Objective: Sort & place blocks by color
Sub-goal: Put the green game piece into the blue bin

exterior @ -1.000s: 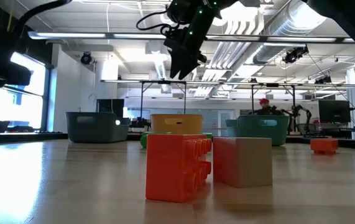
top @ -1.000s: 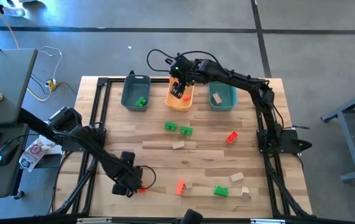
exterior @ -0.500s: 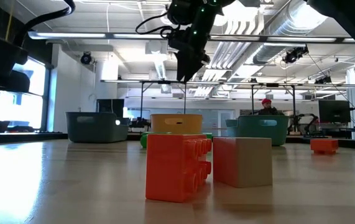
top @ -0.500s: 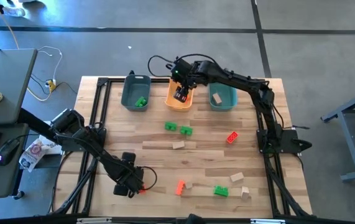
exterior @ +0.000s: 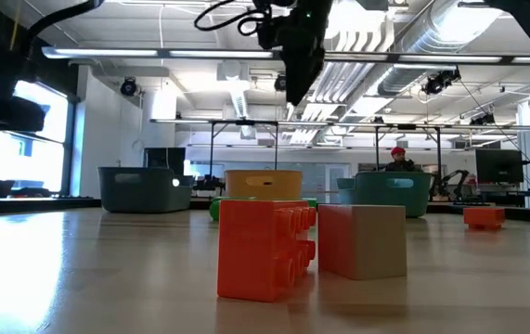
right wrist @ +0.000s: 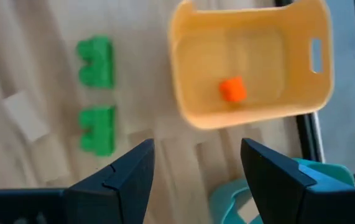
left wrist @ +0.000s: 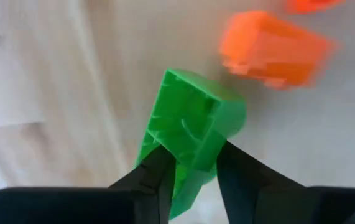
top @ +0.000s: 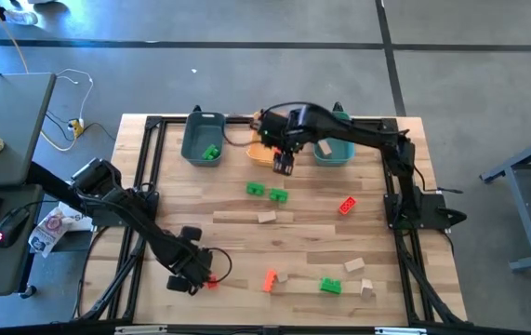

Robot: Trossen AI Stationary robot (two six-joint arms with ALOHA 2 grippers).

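Observation:
My left gripper [top: 193,270] hovers low over the table's near-left part, shut on a bright green block [left wrist: 189,121]. A red-orange block [left wrist: 270,46] lies just beyond it. My right gripper [top: 284,164] hangs open above the table, just on the near side of the orange bin [top: 263,154], touching nothing. In the right wrist view one red-orange block [right wrist: 232,89] lies on the floor of the orange bin [right wrist: 196,115]. Two green blocks [right wrist: 95,61] [right wrist: 97,129] rest on the table nearby. The left teal bin [top: 191,140] holds a green block [top: 211,152]. The right teal bin [top: 344,149] holds a tan block [top: 323,146]. My left gripper pinches the green block by one end [left wrist: 193,165] between its two fingers, coming from above and pointing down. The rest of the block sticks out past the fingertips, its hollow side toward the camera. Whether it touches the table, I cannot tell.
Loose blocks lie about the table: a tan one [top: 266,217] mid-table, a red one [top: 347,206] to the right, and a near-edge group of red-orange [top: 270,279], green [top: 330,286] and tan [top: 354,266] [top: 367,288]. The three bins line the far edge. A person [exterior: 394,158] sits far behind.
My right gripper has moved from above the orange bin toward the table's near edge and somewhat to the right, and it has risen in the low view. The red-orange block seen at its fingers a second ago now lies in the orange bin.

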